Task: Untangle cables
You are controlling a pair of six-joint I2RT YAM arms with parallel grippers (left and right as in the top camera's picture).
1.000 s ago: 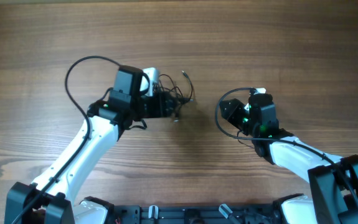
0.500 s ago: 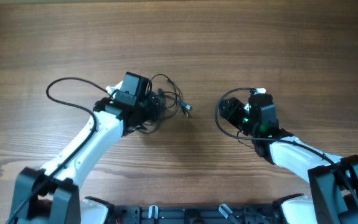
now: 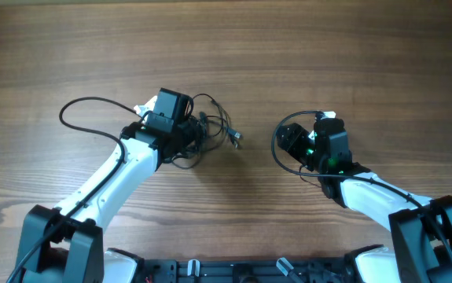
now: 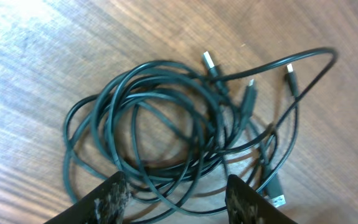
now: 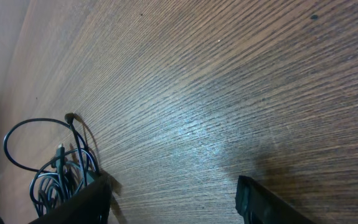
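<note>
The cables (image 4: 185,124) are several thin black cords with small plug ends, bunched in one tangle of overlapping loops on the wooden table. In the overhead view the tangle (image 3: 214,130) lies left of centre. My left gripper (image 4: 179,186) is open, low over the tangle's near edge, with a few cable loops lying between its fingertips; it also shows in the overhead view (image 3: 196,135). My right gripper (image 3: 288,141) is open and empty, to the right of the tangle and apart from it. In the right wrist view the gripper (image 5: 175,199) is over bare wood and the tangle (image 5: 57,177) shows at the lower left.
The wooden table (image 3: 328,55) fills the view. A thicker black arm cable (image 3: 80,110) loops out to the left of the left arm. Another arm cable (image 3: 277,149) curls beside the right gripper. The arm bases (image 3: 233,271) stand at the front edge.
My left wrist has drawn back to the left, and its arm cable loop swung left. The tangle's plug ends shifted from the far side to the right side. The right arm has not moved.
</note>
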